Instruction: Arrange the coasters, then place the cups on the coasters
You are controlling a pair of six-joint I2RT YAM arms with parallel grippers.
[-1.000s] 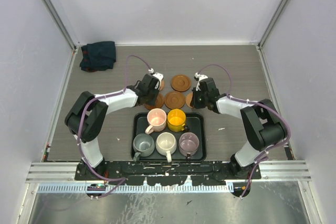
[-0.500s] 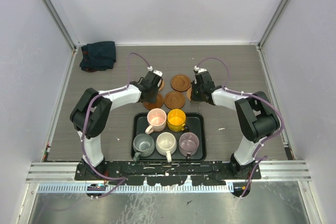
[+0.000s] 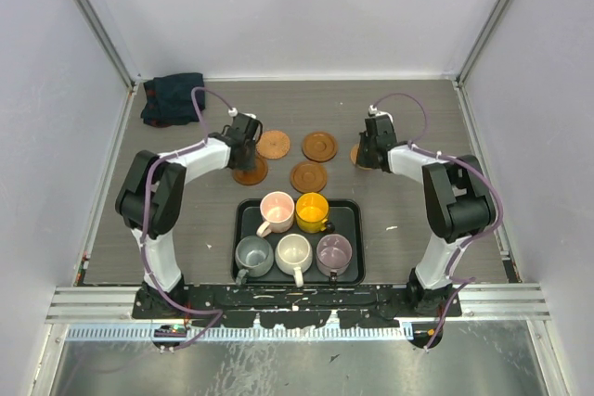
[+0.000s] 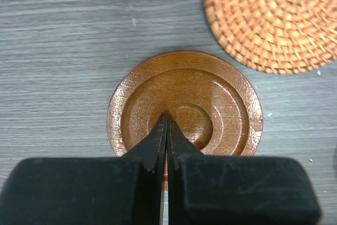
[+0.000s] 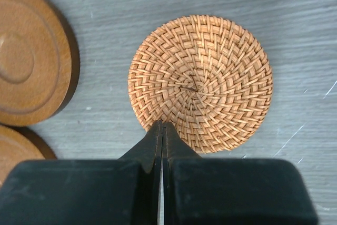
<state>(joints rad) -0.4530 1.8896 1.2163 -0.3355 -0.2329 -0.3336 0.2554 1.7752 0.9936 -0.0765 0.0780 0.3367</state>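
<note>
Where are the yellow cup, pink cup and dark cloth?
yellow cup [image 3: 312,210], top external view, its inside.
pink cup [image 3: 277,206], top external view, its inside.
dark cloth [image 3: 174,99], top external view, its middle.

Seen from above, we take the black tray as centre. The five cups crowd it, with narrow gaps between them. At 12 o'clock the coasters lie low and flat on the table. The left gripper hangs over one at 11 o'clock and the right gripper over another at 1 o'clock, both pinched together. We see open tabletop at 3 and 9 o'clock of the tray and behind the coasters. A dark cloth sits bunched at 10 o'clock. White walls close three sides.
</note>
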